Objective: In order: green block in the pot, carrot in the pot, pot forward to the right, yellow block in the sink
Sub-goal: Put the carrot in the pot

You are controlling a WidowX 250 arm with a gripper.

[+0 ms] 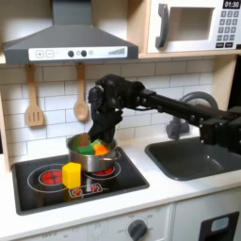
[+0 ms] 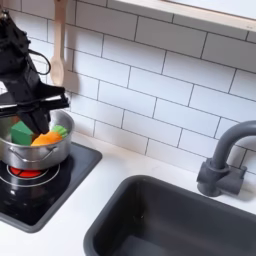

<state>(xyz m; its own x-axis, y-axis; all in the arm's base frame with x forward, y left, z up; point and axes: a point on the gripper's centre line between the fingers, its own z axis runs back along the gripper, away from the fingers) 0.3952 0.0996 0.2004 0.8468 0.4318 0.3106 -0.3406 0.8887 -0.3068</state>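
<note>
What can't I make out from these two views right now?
- Pincer state: in both exterior views its tips sit low over the pot; too blurred to tell open or shut.
- Carrot and green block: the pot wall hides their lower parts in the second exterior view.
- Sink: its bottom edge is cut off in the second exterior view.
- Yellow block: its back is hidden in the first exterior view.

Soft, even indoor light; both views low-resolution and slightly blurred.
</note>
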